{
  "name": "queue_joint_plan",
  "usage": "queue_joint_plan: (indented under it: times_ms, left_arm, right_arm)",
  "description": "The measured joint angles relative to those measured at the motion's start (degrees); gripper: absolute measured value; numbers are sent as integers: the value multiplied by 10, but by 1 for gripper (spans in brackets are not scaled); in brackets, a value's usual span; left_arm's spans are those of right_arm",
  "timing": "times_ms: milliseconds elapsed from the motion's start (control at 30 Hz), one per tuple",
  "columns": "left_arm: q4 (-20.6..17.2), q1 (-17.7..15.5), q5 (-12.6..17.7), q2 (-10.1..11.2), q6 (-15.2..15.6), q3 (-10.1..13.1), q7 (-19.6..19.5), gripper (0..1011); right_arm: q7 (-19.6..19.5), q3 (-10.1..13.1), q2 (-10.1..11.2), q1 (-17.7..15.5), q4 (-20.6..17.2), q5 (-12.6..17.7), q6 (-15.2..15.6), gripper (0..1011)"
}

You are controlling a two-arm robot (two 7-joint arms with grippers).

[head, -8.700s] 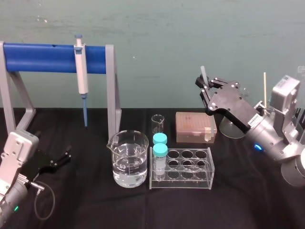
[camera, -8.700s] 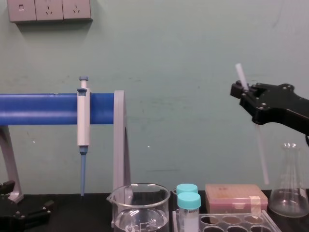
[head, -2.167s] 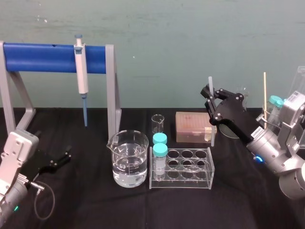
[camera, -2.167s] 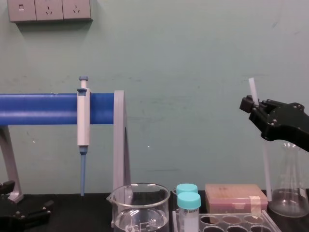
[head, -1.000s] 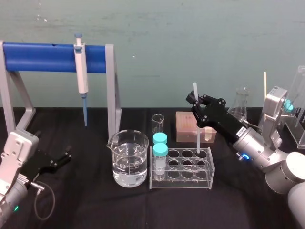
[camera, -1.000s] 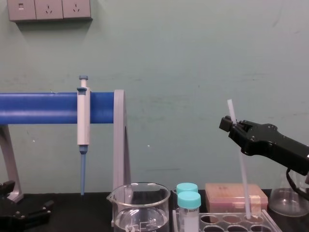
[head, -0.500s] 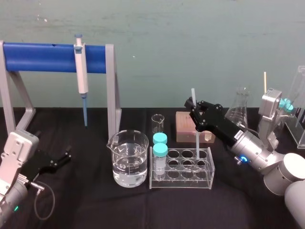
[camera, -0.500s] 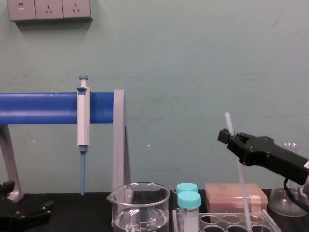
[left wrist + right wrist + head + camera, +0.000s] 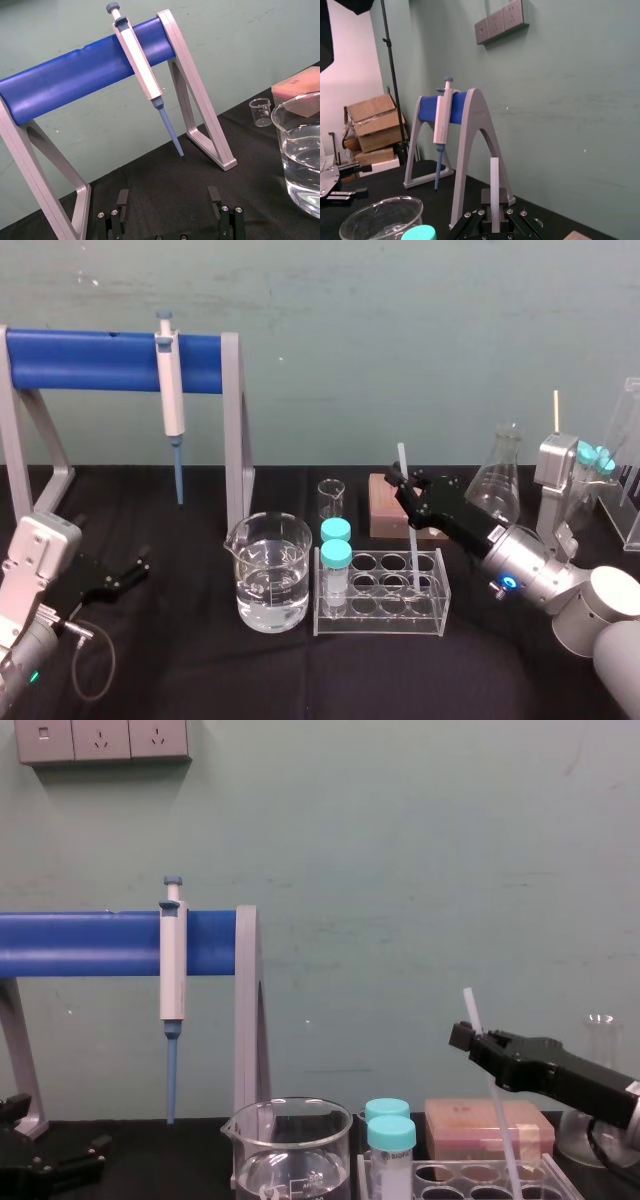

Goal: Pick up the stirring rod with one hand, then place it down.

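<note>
— What hems in the clear plastic tube rack (image 9: 380,623)?
— A water-filled glass beaker (image 9: 268,580) just left, 2 teal-capped tubes (image 9: 335,555) in its left end, a tan box (image 9: 380,505) and conical glass flask (image 9: 497,480) behind; the right gripper (image 9: 402,483), clamping the thin white stirring rod (image 9: 409,525), above.
— Open room?
— The black table (image 9: 300,670) in front.

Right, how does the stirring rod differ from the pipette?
The stirring rod is plain white; the pipette has a blue tip. The rod leans in the right gripper, its lower end in the tube rack; the pipette hangs upright on the blue stand. Both are long and thin.
</note>
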Motion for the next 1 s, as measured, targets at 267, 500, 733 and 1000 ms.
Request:
queue_joint_plan:
  times_ms: [267, 500, 733, 1000]
  left_arm:
    - [0, 0, 0, 0, 0, 0, 0, 1000]
    - [0, 0, 0, 0, 0, 0, 0, 1000]
    - [0, 0, 0, 0, 0, 0, 0, 1000]
    - [0, 0, 0, 0, 0, 0, 0, 1000]
  right_arm:
    - [-9, 5, -2, 6, 14, -14, 11, 77]
    - [-17, 7, -3, 6, 12, -24, 21, 77]
    - [-17, 7, -2, 6, 12, -24, 21, 77]
    - [-17, 7, -2, 5, 12, -23, 20, 77]
